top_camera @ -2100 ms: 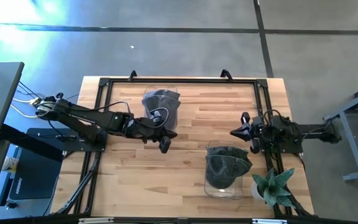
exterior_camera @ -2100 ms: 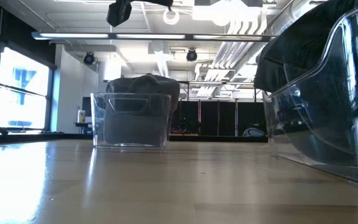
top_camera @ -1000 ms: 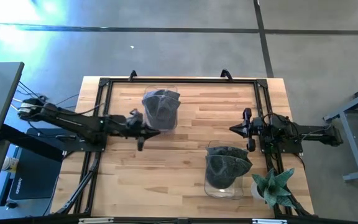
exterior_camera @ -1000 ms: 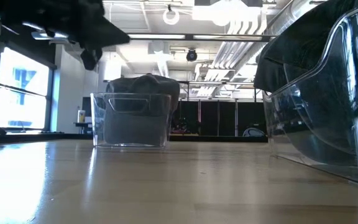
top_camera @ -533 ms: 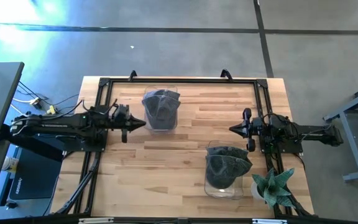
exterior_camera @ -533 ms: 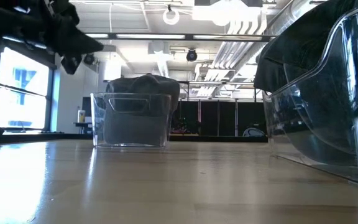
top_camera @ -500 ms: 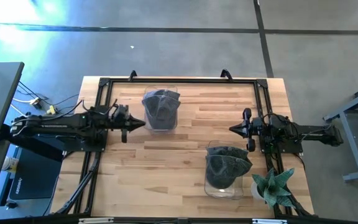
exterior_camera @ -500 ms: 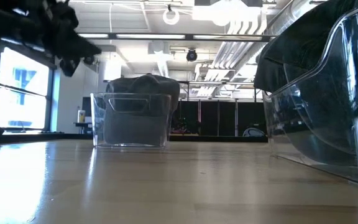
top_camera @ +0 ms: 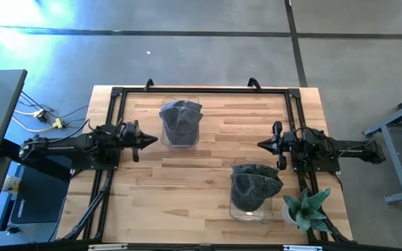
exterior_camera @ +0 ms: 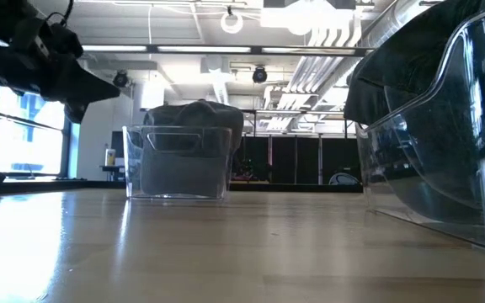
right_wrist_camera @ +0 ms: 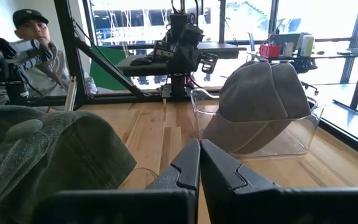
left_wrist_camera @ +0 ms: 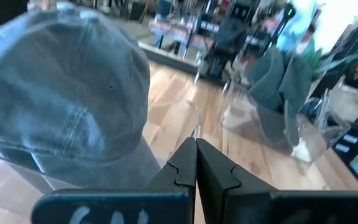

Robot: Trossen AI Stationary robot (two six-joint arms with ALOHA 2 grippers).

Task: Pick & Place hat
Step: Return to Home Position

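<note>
The top bin [top_camera: 180, 102], a clear container standing toward the far edge of the wooden tabletop [top_camera: 208, 167], held a light gray cap [top_camera: 181, 123] whose crown rose above the rim; the low view showed the same bin [exterior_camera: 178, 172] upright and the cap [exterior_camera: 194, 114] bulging out of it. Whether more than one cap lay inside could not be determined. The left end effector [top_camera: 147, 140] was found just beside the top bin on its left side, raised off the tabletop, tip directed at the bin wall and clear of it; in the low view it [exterior_camera: 99, 87] hung left of the bin and higher than its rim. Its own wrist view showed the end effector [left_wrist_camera: 196, 163] clenched, fingers pressed together with nothing between them. The right end effector [top_camera: 262, 145] was well apart from the top bin, on its right side, likewise clenched on nothing according to its wrist view [right_wrist_camera: 199, 163], with the top bin [right_wrist_camera: 291, 140] and its cap [right_wrist_camera: 263, 99] ahead of it. The bottom bin [top_camera: 251, 213] stood to the right of the top bin and nearer the front edge, carrying a dark gray cap [top_camera: 255, 183]. A plant [top_camera: 306, 209] stood farther from the top bin, just beside the bottom bin. A person [right_wrist_camera: 33, 43] was seen beyond the tabletop, left of the top bin.
</note>
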